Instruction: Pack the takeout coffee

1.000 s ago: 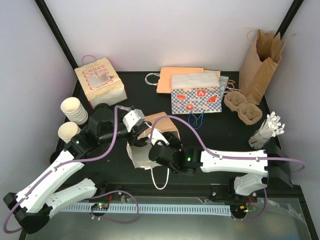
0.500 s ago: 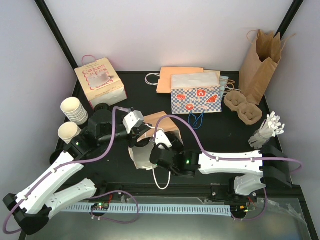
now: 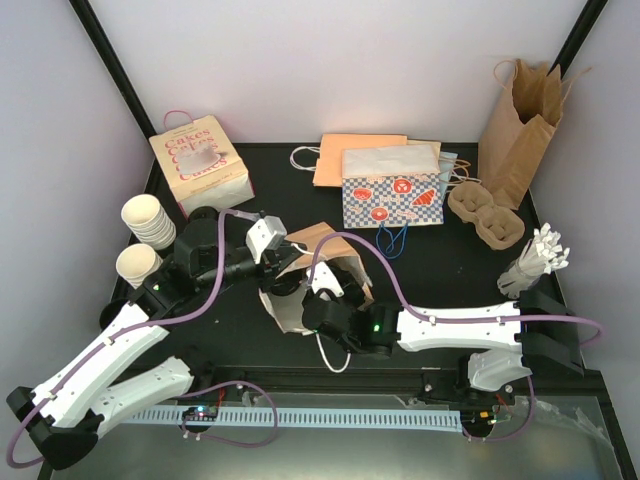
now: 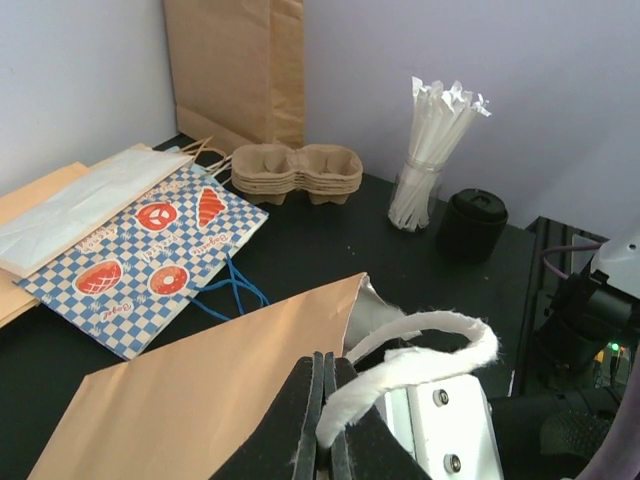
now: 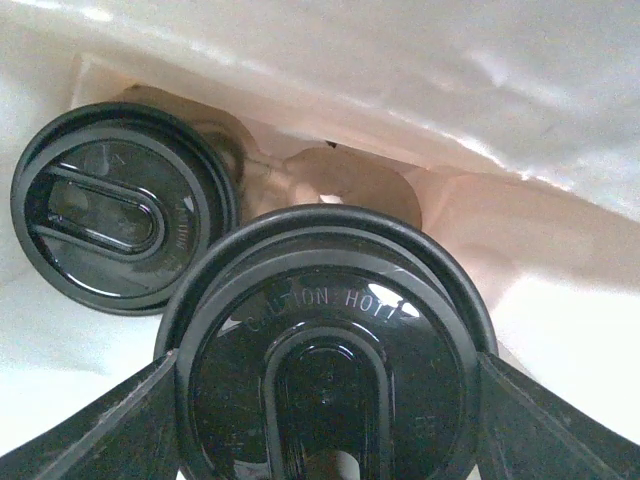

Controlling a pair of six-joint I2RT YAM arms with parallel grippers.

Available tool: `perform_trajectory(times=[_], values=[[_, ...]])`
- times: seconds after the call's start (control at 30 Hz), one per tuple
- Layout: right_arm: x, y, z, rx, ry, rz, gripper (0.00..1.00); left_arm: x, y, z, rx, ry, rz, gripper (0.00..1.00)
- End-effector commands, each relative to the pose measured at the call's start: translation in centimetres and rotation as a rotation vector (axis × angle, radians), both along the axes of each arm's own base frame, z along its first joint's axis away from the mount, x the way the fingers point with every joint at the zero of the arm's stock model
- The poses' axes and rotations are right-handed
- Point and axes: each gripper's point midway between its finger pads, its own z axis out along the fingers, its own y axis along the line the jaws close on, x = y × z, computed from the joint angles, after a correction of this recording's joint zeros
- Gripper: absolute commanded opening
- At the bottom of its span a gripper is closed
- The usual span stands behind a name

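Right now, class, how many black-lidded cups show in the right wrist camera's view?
2. The far cup sits upper left inside the bag; the near cup is gripped by the right gripper, closer to the camera. Others may be hidden outside the view.

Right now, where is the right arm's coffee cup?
Right wrist view: the takeout coffee is held by the right gripper inside the paper bag, lower right of a second lidded cup.

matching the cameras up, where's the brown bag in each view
top external: brown bag, centre, below the checked bag.
left wrist: bottom left, under its white handle.
right wrist: only its pale inside, filling the frame.
shared: checked bag, top external and left wrist only.
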Motion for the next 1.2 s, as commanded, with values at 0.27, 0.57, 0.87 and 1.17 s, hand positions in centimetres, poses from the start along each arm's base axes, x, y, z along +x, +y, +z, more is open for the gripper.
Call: perform_trajectory(times=[0.27,0.57,0.87,1.17], values=[[-0.1,0.2,0.7,0.043,-0.038,-0.033,0.42,-0.5,-1.1,2.0,-0.082,-0.012,-0.057,0.02],[-0.2,0.8,0.5,0.041,-0.028,-0.039,0.42,-0.7,-1.0,1.6,-0.081,-0.002,-0.064,0.02],[0.6,0.4,0.9,0.069,-0.056,-0.085,0.41,-2.1,-0.5,1.3,-0.080,-0.001,-0.099,0.02],[0.6,0.3,1.1,0.124,-0.071,-0.083,0.40,-3.8,0.1,0.3,-0.076,0.035,-0.137,0.02]])
